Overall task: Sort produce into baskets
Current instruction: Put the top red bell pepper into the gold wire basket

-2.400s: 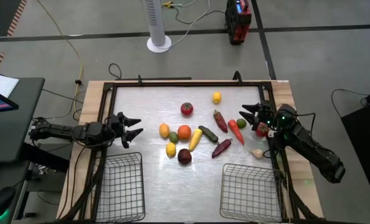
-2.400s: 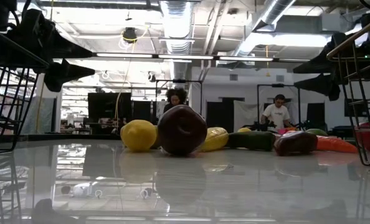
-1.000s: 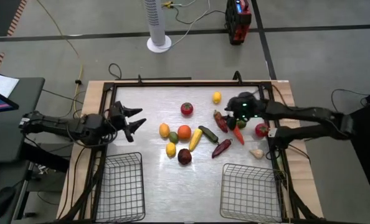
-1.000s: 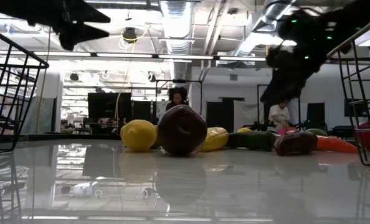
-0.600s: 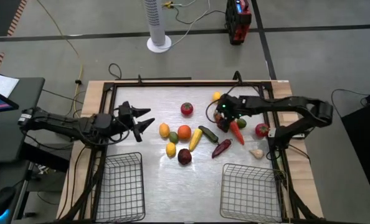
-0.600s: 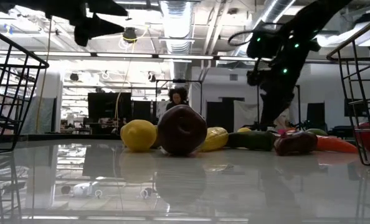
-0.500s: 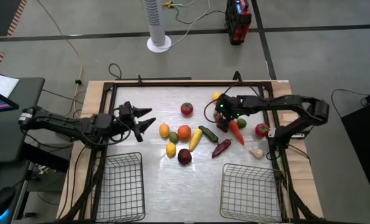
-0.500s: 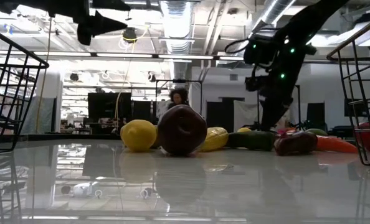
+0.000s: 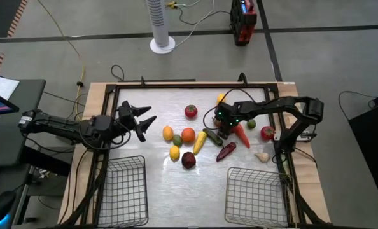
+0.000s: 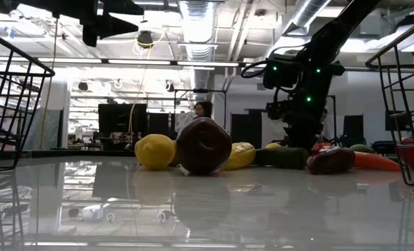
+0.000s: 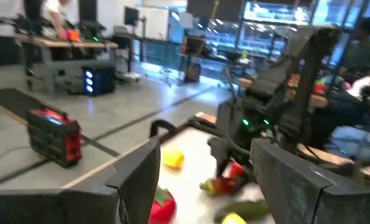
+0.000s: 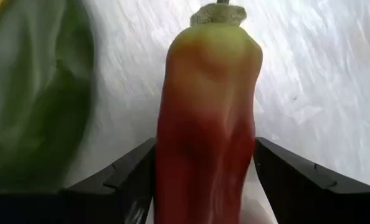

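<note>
Loose produce lies mid-table: a tomato [image 9: 191, 112], an orange [image 9: 188, 135], a dark purple piece [image 9: 188, 159], a carrot [image 9: 241, 133], a garlic bulb [image 9: 261, 156] and others. My right gripper [image 9: 224, 127] points down over a red pepper [image 12: 210, 93] that lies on the table, open, with one finger on each side of it. A green cucumber [image 12: 35, 93] lies just beside. My left gripper [image 9: 141, 117] hovers open above the table's left part, with nothing between its fingers. Two wire baskets [image 9: 121, 191] [image 9: 256, 194] stand at the near edge. My right gripper comes from above with its fingers [image 12: 129, 180] flanking the red pepper's long sides [image 12: 172, 162], lying across it. The pepper lies on the table with its green stem end [image 12: 219, 15] pointing away. Whether the fingers touch it I cannot tell.
A lemon [image 9: 221, 98] lies near the far edge, and a lime [image 9: 251, 124] and a red piece [image 9: 267, 133] lie to the right. A dark red chili [image 9: 226, 151] is just nearer than my right gripper. A raised black frame [image 9: 176, 84] rims the table.
My right gripper has gone toward the table's left and down, tipping from slanted to nearly straight down, until its fingers straddle the red pepper. My left gripper has edged a little toward the table's middle and up. The lime has moved slightly to the right.
</note>
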Available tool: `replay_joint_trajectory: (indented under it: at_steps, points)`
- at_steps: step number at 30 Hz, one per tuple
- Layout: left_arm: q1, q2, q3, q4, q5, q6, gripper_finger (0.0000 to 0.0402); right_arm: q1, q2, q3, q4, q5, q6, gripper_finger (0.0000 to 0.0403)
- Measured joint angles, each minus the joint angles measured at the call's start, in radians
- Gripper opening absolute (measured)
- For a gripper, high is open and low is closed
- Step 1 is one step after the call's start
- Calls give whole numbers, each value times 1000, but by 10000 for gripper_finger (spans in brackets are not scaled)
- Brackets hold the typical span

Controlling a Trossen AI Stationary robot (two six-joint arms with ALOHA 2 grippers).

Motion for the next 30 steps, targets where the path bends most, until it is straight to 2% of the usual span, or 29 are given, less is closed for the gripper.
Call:
replay_joint_trajectory:
  at_steps: [4,10,16,23,30]
  points:
    - [0,0,0,33,-18,52,238,6,-19,-5,22,23,-3,263]
    - [0,1,0,67,-20,96,238,4,-80,-6,16,53,-2,200]
    - [0,3,0,69,-20,70,238,65,-184,78,-139,26,24,195]
    - [0,3,0,69,47,17,238,369,-342,205,-261,-17,117,209]
    - [0,3,0,70,53,6,238,751,-446,214,-269,-11,315,207]
